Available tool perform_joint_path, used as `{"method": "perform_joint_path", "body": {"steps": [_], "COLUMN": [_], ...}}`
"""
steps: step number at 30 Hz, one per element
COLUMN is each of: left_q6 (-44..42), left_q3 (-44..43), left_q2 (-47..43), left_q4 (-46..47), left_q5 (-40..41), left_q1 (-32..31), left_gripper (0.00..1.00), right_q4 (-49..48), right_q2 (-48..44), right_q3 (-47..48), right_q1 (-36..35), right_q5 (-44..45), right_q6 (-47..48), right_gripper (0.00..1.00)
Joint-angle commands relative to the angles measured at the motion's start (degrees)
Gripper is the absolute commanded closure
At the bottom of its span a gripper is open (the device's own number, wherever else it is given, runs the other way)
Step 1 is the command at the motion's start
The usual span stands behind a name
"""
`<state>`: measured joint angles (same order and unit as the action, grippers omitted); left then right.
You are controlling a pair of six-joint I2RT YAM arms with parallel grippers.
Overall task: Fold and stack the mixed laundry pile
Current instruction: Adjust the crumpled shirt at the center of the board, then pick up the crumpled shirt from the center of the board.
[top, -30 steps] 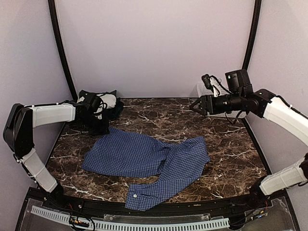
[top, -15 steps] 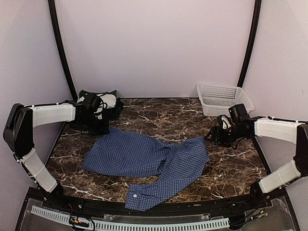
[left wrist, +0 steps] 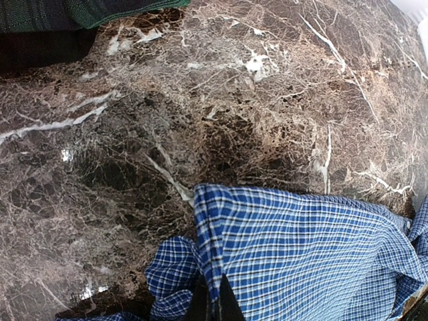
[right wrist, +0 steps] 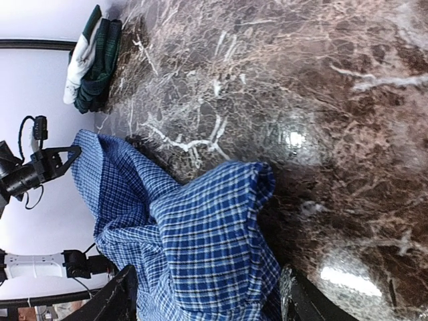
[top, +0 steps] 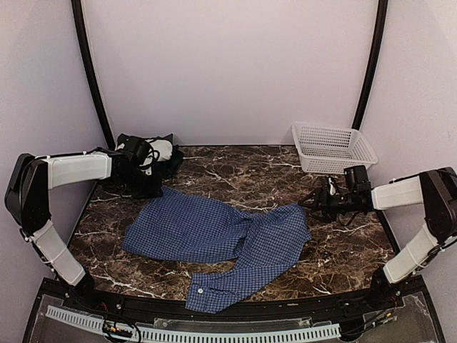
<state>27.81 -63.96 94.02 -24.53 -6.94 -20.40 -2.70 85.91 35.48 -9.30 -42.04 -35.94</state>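
The blue-and-white check shirt [top: 221, 239] lies spread on the marble table, one sleeve trailing toward the near edge. My left gripper [top: 155, 190] sits at its far left corner; in the left wrist view the gripper [left wrist: 214, 304] is shut with the shirt's hem [left wrist: 301, 254] pinched between the tips. My right gripper [top: 308, 202] is low at the shirt's right corner. It is open, its fingers [right wrist: 124, 294] standing wide on either side of the bunched corner [right wrist: 221, 227]. The rest of the laundry pile [top: 153, 153], dark green and white, is heaped at the back left.
A white lattice basket [top: 332, 146] stands at the back right, just behind my right arm. Bare marble [top: 243, 171] lies between the pile and the basket. The dark green plaid [left wrist: 80, 13] shows at the top left of the left wrist view.
My right arm has dropped from high in front of the basket to table level and moved toward the near edge, to the shirt's right corner. The left arm and the shirt have not moved.
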Motion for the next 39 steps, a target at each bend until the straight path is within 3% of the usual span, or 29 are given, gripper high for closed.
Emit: {"method": "perform_joint_path", "body": {"steps": [1,5,15,27,33,39], "left_q6": [-0.74,-0.79,-1.07,-0.74,-0.73,-0.74], "left_q3": [-1.95,-2.00,-1.87,-1.25,-1.34,-1.17], "left_q2": [-1.06,-1.11,-0.70,-1.10,-1.01,-1.00], "left_q4": [-0.90,-0.91,-0.65,-0.50,-0.26,-0.27], "left_q5": [-0.11,-0.34,-0.21,0.40,0.12,-0.35], "left_q1": [0.36,0.36,0.36,0.36,0.36,0.36], "left_gripper": [1.00,1.00,1.00,1.00,1.00,1.00], "right_q4": [-8.30,-8.58,-17.14,-14.04,-11.63,-8.79], "right_q2": [2.76,4.81,5.76,-6.13,-5.20,-4.42], "right_q3": [-0.29,-1.06,-3.36,-4.08,-5.40,-7.06], "right_q1": [0.41,1.73,1.83,1.83,1.83,1.99], "right_q5": [-6.36,-4.10,-13.01,-16.86,-17.61,-13.77], "right_q6": [-2.80,-2.68,-4.92,-7.87,-5.29,-0.64], "right_gripper": [0.31,0.30,0.38,0.70,0.70,0.61]}}
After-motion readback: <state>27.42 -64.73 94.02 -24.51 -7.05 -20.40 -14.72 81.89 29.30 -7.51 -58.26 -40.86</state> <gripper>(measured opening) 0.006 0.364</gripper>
